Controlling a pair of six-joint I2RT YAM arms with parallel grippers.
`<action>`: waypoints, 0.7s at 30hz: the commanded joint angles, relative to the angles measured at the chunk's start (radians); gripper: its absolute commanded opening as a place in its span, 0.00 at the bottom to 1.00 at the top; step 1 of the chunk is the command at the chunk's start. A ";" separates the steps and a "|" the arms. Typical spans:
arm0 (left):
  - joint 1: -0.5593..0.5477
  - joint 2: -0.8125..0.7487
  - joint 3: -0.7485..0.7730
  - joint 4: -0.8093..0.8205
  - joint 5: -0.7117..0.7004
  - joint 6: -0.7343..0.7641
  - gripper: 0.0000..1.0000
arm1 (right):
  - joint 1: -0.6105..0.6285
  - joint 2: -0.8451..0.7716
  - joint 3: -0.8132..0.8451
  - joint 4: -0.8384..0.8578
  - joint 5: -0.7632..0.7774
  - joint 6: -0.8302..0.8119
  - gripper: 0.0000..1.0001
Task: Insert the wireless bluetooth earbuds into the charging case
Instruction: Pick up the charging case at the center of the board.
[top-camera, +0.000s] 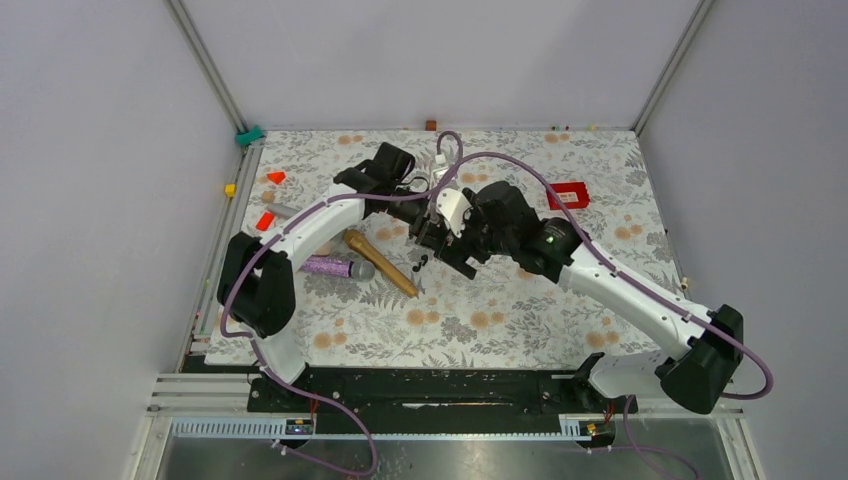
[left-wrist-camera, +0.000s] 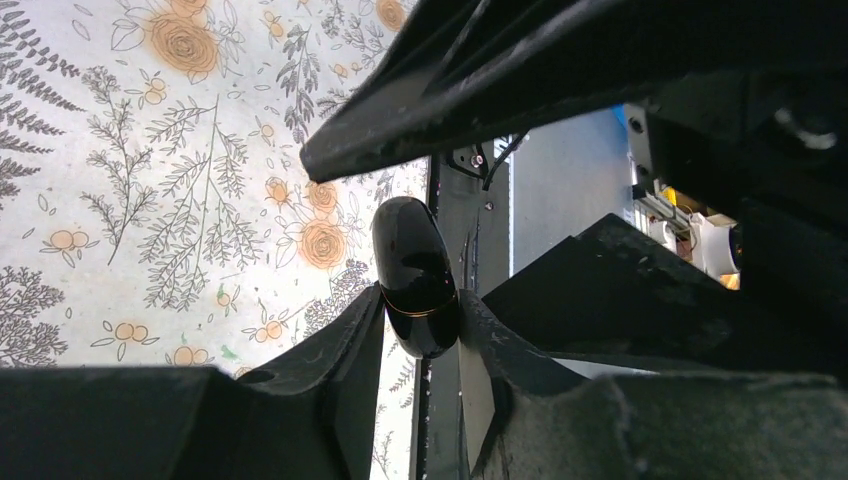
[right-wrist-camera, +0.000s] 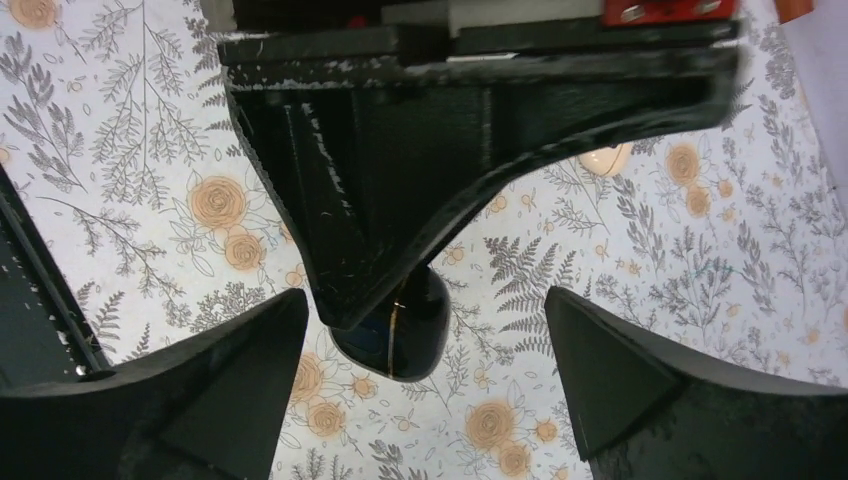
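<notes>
Holding the charging case (left-wrist-camera: 412, 255) off the table (top-camera: 520, 320) looks to be the step in hand. The left gripper (left-wrist-camera: 420, 305) is clamped on one end of the case, a finger on each side, right about at the thin gold seam. The larger, glossy part sticks out past the fingertips. The seam reads as closed, so I judge the lid is not yet open.

The right gripper (right-wrist-camera: 425, 298) has its jaws wide apart, one on each side of the case and touching neither the case nor the left finger (right-wrist-camera: 380, 200) that crosses in front of it.

Doing it well:
- The left pinch sits on the seam and may pin the lid, so the right gripper should take the free end only.
- The rounded, slick shell is likely to squirt out of an off-centre squeeze, so close squarely across the widest part.
- The hinge side is not visible, so I cannot tell which way the lid swings.
- The case must be open and steady, mouth up, before any earbud goes in.

Position: the case hangs above the middle of the table, at the tips of the left gripper and inside the gap of the right one, nearer one finger than the other.

Two tiny dark specks lie on the floral cloth just near of both grippers, right of the gold microphone (top-camera: 380, 262). These are probably the earbuds (top-camera: 418, 263), though they are too small to be sure. Neither gripper is touching them.
</notes>
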 joint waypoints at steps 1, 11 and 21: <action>0.002 -0.062 0.065 -0.093 0.053 0.118 0.21 | 0.006 -0.087 0.090 -0.028 -0.027 0.000 0.99; 0.140 -0.118 0.145 -0.381 0.180 0.417 0.21 | -0.094 -0.226 0.163 -0.194 -0.489 0.063 1.00; 0.093 -0.243 0.033 -0.380 0.184 0.524 0.24 | -0.230 -0.112 0.063 -0.007 -0.770 0.291 0.86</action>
